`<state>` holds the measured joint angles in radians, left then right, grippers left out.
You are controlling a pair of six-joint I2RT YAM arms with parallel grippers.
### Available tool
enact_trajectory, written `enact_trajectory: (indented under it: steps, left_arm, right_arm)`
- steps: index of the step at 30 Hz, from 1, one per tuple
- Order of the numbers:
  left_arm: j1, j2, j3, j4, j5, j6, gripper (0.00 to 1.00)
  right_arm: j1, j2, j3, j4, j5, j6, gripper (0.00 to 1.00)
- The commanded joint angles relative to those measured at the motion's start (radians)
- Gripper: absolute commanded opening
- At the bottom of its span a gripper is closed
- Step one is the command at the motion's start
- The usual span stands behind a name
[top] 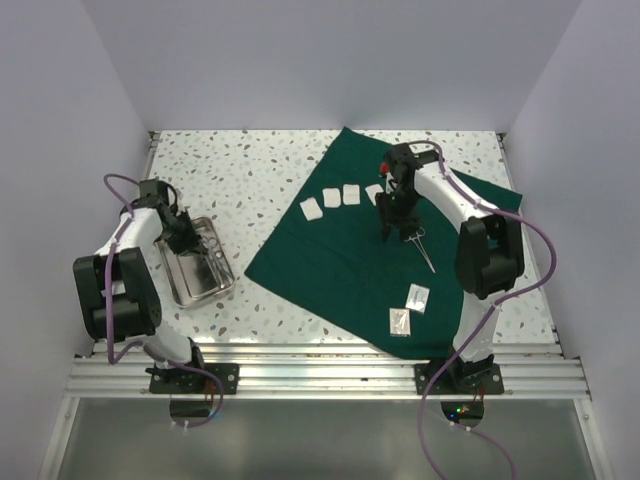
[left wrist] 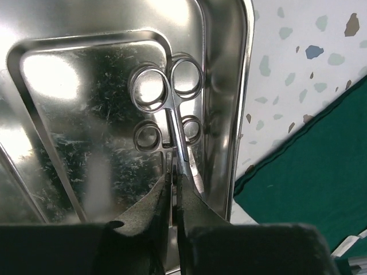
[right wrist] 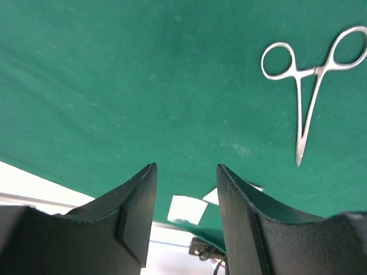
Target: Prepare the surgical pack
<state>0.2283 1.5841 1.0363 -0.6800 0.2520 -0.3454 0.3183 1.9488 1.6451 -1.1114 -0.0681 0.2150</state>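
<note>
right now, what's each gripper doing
left gripper: closed on the forceps, over the tray
right gripper: open, holding nothing, above the green cloth

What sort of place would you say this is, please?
Probably a robot lab cell staged as a surgical prep bench: plain walls box in a speckled table holding a green cloth, gauze and a steel tray.

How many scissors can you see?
3 scissors. One lies closed on the green cloth, nothing touching it. Another is pinched in the left fingers over the steel tray. The arms hide a little cloth.
</note>
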Motion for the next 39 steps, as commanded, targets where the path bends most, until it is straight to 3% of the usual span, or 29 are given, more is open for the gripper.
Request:
enact_trajectory:
  steps: [1, 4, 7, 15, 21, 31, 39]
  left_arm:
    - [0.009, 0.007, 0.004, 0.002, -0.017, 0.036, 0.15]
    - [0.009, -0.009, 0.004, -0.007, -0.068, 0.032, 0.41]
    - [0.009, -0.027, 0.008, -0.018, -0.105, 0.031, 0.52]
    - [-0.033, -0.098, 0.013, -0.006, -0.097, 0.005, 0.54]
    - [-0.141, -0.095, 0.027, 0.025, -0.016, -0.032, 0.52]
    - [-0.188, -0.076, 0.083, 0.019, 0.009, -0.033, 0.52]
    - [-0.190, -0.062, 0.085, 0.022, 0.029, -0.035, 0.52]
  right_arm:
    - [-0.013, -0.033, -0.004, 0.001, 0.028, -0.014, 0.50]
    - [-0.027, -0.007, 0.018, 0.001, 0.044, -0.002, 0.51]
    - [-0.033, 0.018, 0.048, -0.004, 0.065, 0.007, 0.52]
    - [-0.070, 0.059, 0.021, -0.002, 0.206, -0.023, 0.46]
    - [-0.097, 0.081, -0.033, 0.042, 0.263, -0.072, 0.46]
    - [-0.125, 0.117, -0.082, 0.082, 0.243, -0.082, 0.50]
    - [-0.140, 0.128, -0.128, 0.116, 0.241, -0.088, 0.43]
